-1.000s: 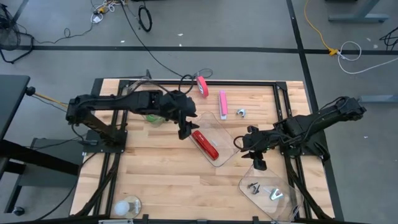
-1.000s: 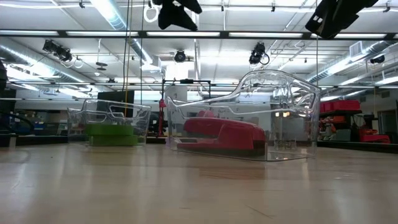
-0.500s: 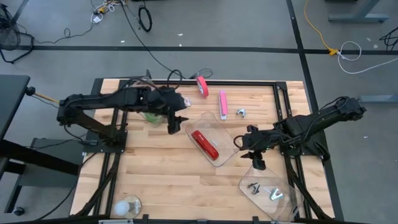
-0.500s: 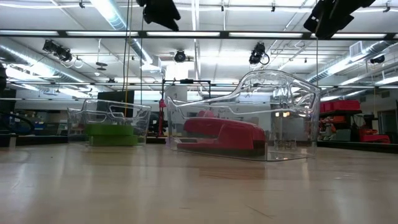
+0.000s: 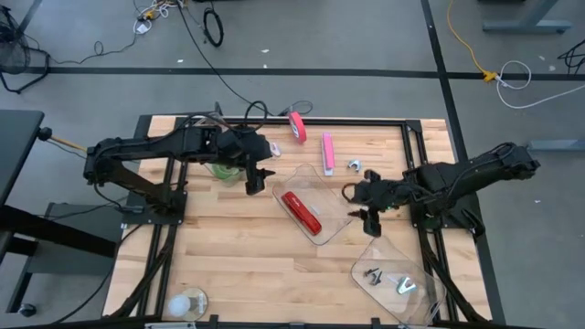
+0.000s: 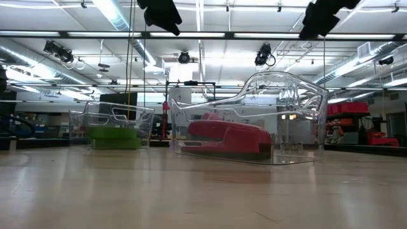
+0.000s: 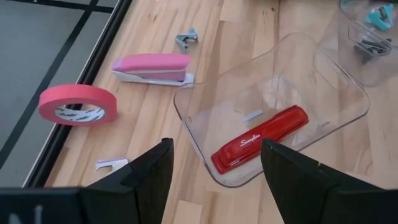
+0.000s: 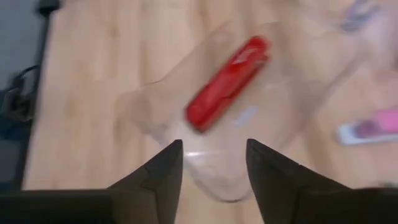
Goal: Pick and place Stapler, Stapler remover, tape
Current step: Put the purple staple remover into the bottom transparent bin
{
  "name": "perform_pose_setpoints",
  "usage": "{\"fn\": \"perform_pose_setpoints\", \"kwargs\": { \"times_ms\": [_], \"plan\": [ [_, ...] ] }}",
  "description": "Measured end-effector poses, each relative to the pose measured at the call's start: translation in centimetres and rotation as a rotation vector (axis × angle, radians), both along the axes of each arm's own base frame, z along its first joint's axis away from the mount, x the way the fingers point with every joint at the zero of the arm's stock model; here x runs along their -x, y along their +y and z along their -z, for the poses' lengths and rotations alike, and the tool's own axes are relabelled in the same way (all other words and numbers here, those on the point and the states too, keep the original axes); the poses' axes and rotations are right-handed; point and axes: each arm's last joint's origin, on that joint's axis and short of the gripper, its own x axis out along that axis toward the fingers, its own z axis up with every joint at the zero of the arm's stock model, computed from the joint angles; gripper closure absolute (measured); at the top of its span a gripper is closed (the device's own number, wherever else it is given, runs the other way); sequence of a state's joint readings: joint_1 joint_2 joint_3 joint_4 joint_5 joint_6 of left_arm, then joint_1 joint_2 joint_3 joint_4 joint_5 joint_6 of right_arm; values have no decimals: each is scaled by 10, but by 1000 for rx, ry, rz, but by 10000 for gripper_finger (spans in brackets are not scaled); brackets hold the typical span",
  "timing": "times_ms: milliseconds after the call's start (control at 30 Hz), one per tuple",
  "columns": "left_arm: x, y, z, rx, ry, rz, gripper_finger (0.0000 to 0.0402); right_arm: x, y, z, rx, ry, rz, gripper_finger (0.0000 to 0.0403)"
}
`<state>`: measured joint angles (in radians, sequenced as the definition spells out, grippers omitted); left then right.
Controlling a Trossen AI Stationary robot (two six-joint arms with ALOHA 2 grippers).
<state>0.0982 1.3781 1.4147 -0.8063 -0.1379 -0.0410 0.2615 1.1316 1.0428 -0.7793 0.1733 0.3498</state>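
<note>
A red stapler (image 5: 302, 212) lies flat in a clear tray (image 5: 322, 174) near the middle of the wooden table (image 5: 238, 256). White script runs along its top; in the left wrist view it seems to read "Swingline", though the letters are small. In the low view the red stapler (image 6: 229, 137) shows through the tray's clear wall (image 6: 299, 108).

Behind the tray, toward the far edge, a pink stapler (image 5: 327, 153) lies on the bare wood, with a small grey staple remover (image 5: 355, 166) just beside it. A roll of pink tape (image 5: 297, 126) sits at the far edge, its core printed with marks too small to read. A second clear tray (image 5: 420, 274) near the front right corner holds small metal pieces. A third clear tray (image 6: 114, 114) under the left arm holds something green (image 6: 114, 135).

The left gripper (image 5: 255, 180) hangs above the table just left of the stapler's tray, fingers (image 7: 146, 171) spread and empty. The right gripper (image 5: 368, 213) hangs over the tray's right rim, its fingers (image 8: 165, 165) apart with nothing between them.
</note>
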Motion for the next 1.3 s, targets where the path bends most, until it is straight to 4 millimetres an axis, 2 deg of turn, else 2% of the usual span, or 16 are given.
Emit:
{"fn": "perform_pose_setpoints", "kwargs": {
  "times_ms": [200, 367, 800, 1100, 1300],
  "plan": [
    [0, 0, 0, 0, 0, 1, 159, -1, -27, -15, 19, 9, 133, 172],
    [0, 0, 0, 0, 0, 2, 159, 2, -50, -16, 38, 54, 221, 145],
    [0, 0, 0, -1, 0, 2, 159, 19, -105, -6, 51, 235, 416, 135],
    [0, 0, 0, -1, -1, 2, 159, 9, -139, 14, 95, 371, 428, 135],
    [0, 0, 0, 9, -4, -8, 159, -6, -151, 35, 82, 472, 420, 135]
  ]
}}
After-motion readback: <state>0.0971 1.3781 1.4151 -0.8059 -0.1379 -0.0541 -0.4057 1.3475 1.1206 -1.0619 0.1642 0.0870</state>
